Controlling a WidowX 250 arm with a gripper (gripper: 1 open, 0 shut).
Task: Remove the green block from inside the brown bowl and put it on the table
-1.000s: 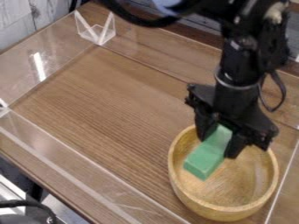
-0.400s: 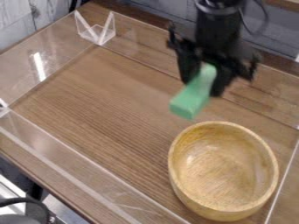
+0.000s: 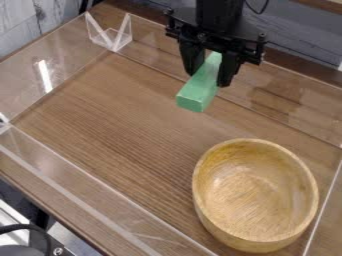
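claw (image 3: 214,68) clamped on green block (image 3: 201,86), block hanging below it; brown bowl (image 3: 258,194) sits below-right on table (image 3: 114,120).

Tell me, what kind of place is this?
Probably a robot test bench: a wood-grain tabletop fenced by a clear acrylic wall, where a black robot hand carries a bright green block near a round wooden bowl.

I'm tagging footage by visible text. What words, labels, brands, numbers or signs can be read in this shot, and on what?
None: no readable text, label, brand, number or sign shows.
green block: plain, no marking.
brown bowl: bare wood grain only.
table: wood grain, no print.
gripper and clear wall: no legible lettering.
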